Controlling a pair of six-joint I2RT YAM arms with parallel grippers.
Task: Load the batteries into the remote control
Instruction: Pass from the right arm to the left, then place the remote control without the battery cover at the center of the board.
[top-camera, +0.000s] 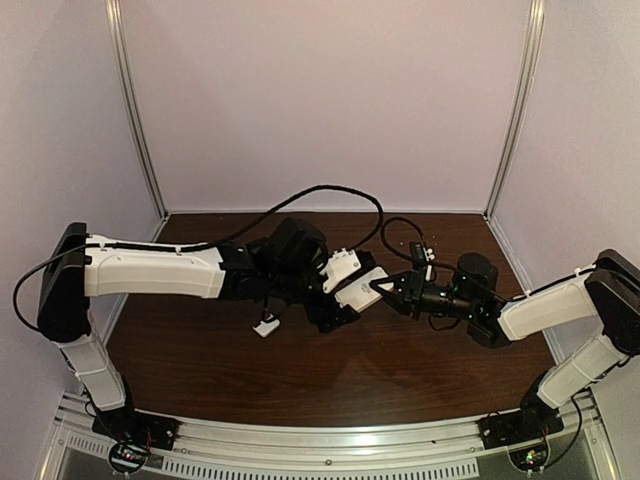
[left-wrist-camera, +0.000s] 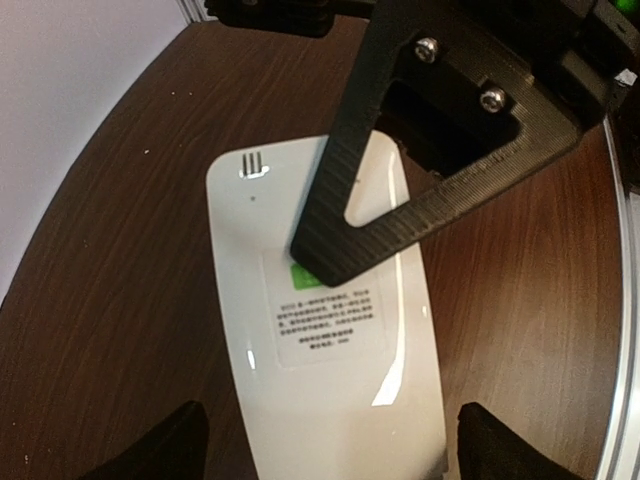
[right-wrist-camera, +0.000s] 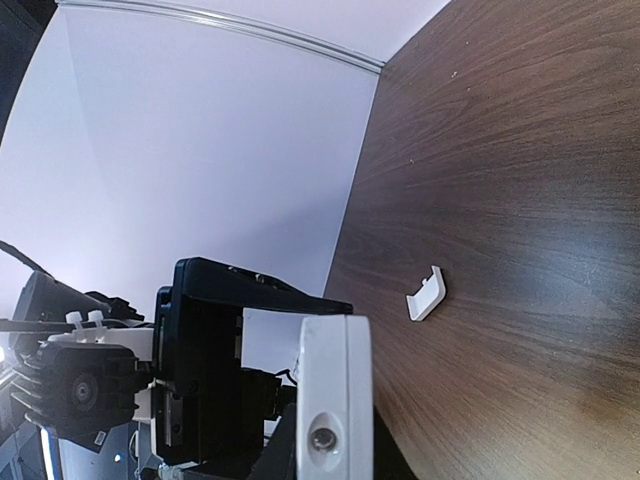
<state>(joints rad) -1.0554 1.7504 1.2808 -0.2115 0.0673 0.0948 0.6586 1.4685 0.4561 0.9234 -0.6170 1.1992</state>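
While the right gripper clamps the remote control (left-wrist-camera: 250, 260) back-up between its fingers and the left gripper, still wide open, has its fingers around it, press lightly without levering it loose.

White remote control (right-wrist-camera: 335, 380) seen end-on at bottom, small white cover (right-wrist-camera: 425, 293) lying on brown table (right-wrist-camera: 520, 200)

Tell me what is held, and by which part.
The right gripper holds the remote control near one end; the left gripper is open around it, not gripping.
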